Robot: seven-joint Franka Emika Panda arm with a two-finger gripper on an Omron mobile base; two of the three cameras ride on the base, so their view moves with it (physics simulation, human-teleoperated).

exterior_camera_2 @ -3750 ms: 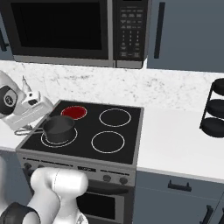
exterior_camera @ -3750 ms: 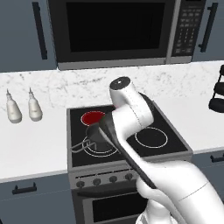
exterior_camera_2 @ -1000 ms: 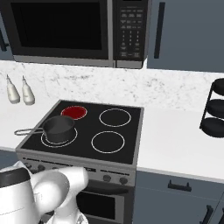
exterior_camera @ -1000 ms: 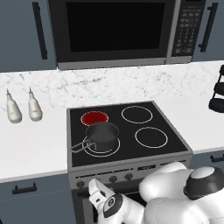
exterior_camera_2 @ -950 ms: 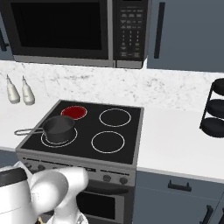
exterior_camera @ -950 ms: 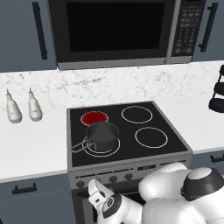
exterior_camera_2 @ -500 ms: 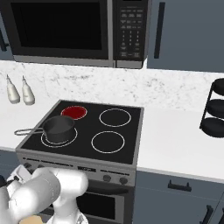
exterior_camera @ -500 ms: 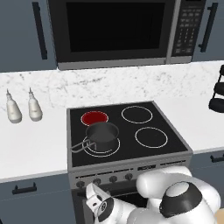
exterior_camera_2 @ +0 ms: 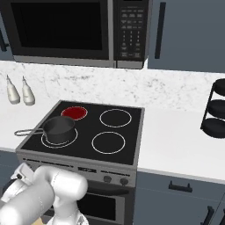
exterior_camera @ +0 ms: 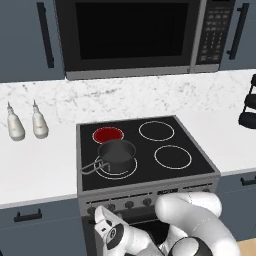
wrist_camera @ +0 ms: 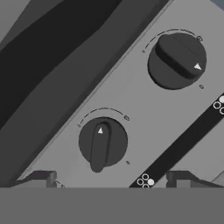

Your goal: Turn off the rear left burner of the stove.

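Note:
The stove has a black glass top, and its rear left burner glows solid red, also seen from the right at the rear left burner. A row of dark knobs lines the grey front panel. My gripper is low in front of the panel's left end. In the hand view the gripper is open, its fingertips set wide on either side of one knob and close to it, touching nothing. A second knob lies up and to the right.
A dark pot sits on the front left burner, handle pointing left. Two white bottles stand on the counter to the left. A black microwave hangs above. A black tiered rack is at the right.
The arm's elbow has sunk lower and to the left in front of the oven. The hand has shifted slightly left and stays at the panel's left knobs. The jaws are still open.

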